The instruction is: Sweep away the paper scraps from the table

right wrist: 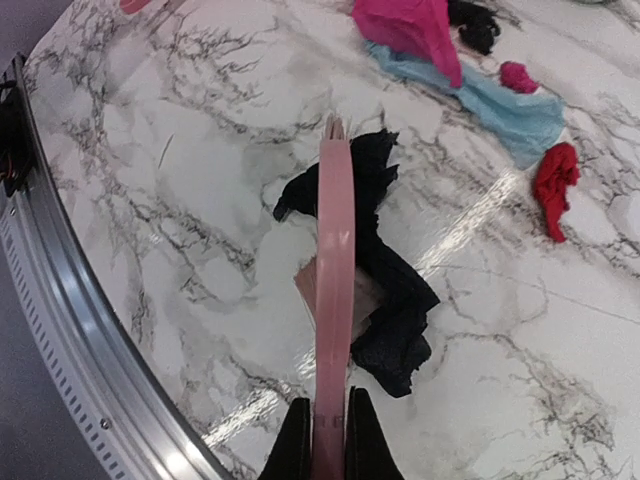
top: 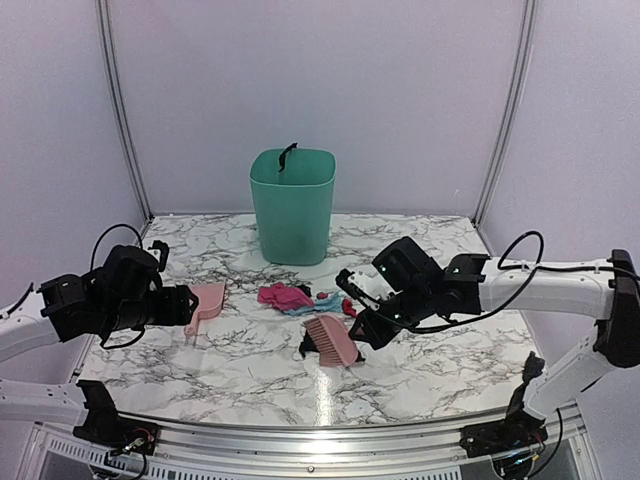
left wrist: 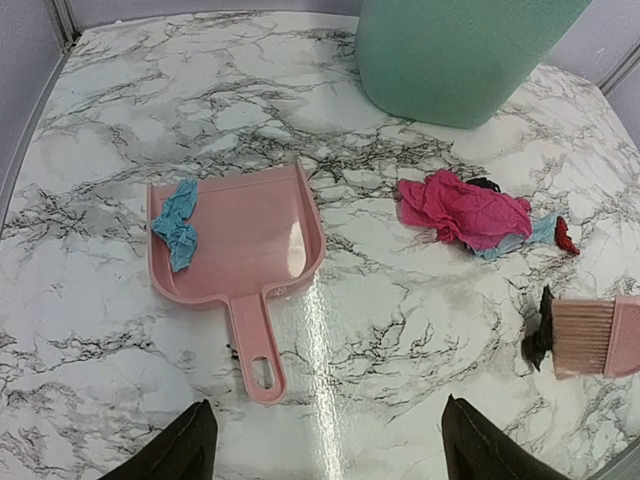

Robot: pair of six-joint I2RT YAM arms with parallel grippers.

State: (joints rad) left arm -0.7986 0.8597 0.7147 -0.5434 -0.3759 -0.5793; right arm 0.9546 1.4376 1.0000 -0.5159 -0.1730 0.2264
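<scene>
The right hand (right wrist: 327, 440) clamps the rigid pink brush (right wrist: 335, 250) by its handle, the head against a crumpled black scrap (right wrist: 395, 310), apparently to push it left. The left hand (left wrist: 325, 440), spread wide, hovers near the smooth plastic dustpan (left wrist: 250, 240). Wrinkled paper scraps (left wrist: 465, 210) lie mid-way across the marbled surface (left wrist: 120, 110).

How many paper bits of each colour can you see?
Pink: 2, the big pink scrap and the tiny pink scrap
Light blue: 2, the blue scrap in the dustpan and the blue strip
Black: 3, the black bit, the black scrap at the brush and the one on the bin's rim
Red: 1, the red scrap
Total: 8
</scene>
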